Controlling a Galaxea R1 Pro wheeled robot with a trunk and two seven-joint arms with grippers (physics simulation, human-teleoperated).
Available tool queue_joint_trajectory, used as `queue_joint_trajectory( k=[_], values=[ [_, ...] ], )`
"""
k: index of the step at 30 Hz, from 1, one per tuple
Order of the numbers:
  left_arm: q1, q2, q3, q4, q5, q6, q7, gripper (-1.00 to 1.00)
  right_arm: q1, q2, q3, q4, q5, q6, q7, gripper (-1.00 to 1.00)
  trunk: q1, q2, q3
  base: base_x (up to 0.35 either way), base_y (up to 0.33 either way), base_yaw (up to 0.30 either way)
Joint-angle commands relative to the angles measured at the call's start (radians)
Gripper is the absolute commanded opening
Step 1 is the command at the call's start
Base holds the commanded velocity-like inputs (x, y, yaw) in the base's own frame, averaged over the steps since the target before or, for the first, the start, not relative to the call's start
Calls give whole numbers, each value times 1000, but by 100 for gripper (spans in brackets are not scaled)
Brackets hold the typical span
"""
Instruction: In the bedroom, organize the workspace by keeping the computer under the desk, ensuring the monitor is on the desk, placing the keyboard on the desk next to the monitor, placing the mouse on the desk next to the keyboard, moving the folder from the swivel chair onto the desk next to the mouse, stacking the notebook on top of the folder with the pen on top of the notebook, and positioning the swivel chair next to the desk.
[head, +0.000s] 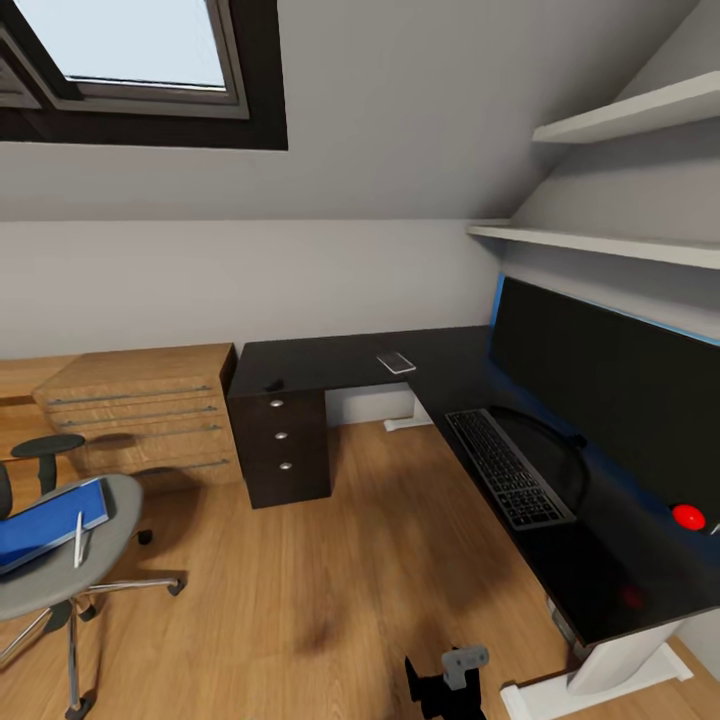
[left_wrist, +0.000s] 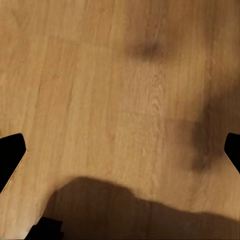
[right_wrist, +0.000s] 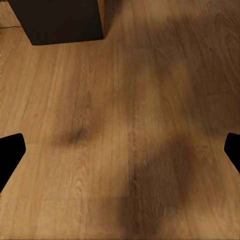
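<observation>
Folder (head: 50, 522) on swivel chair (head: 60, 575) | both end effectors spread wide over floor (left_wrist: 100, 100)

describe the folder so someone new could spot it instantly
Start at the grey upholstered swivel chair standing on the wood floor, left of the long black L-shaped desk. On its seat lies the flat bright blue rectangular folder. It is the only blue item there; the slim silvery pen beside it is far thinner.

Attic home office: skylight (head: 140, 45), sloped walls; desk (head: 330, 362), monitor (head: 610, 385), swivel chair (head: 55, 545).
</observation>
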Motion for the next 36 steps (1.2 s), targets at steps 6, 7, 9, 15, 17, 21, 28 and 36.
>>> queue_joint_trajectory(
  k=[6,7,9,15,17,21,28,36],
  values=[
    [-1,-1,-8,29,-10,-58,-11,100,-1,4,3,27,-6,-8,4,100,-19,35,15,0,0,0],
    [-1,-1,-8,30,-11,-59,-11,100,-1,5,2,27,-7,-8,1,100,-19,35,15,0,0,0],
    [-1,-1,-8,30,-12,-59,-12,100,-1,5,1,27,-7,-8,-1,100,-19,35,15,0,0,0],
    [-1,0,-8,30,-12,-60,-11,100,-1,13,1,28,-8,-7,-16,100,-19,35,15,0,0,1],
    [-1,1,-7,30,-11,-60,-11,100,-1,21,1,29,-8,-7,-19,100,-19,35,14,0,0,39],
    [-1,2,-7,30,-11,-59,-11,100,-1,31,0,29,-7,-7,-23,100,-19,35,12,0,0,106],
    [-1,1,-7,30,-9,-59,-10,100,-1,35,0,29,-7,-9,-25,100,-19,35,8,0,0,81],
    [-1,1,-8,30,-9,-59,-10,100,-1,36,0,29,-7,-9,-25,100,-19,35,8,0,0,7]
  ],
)
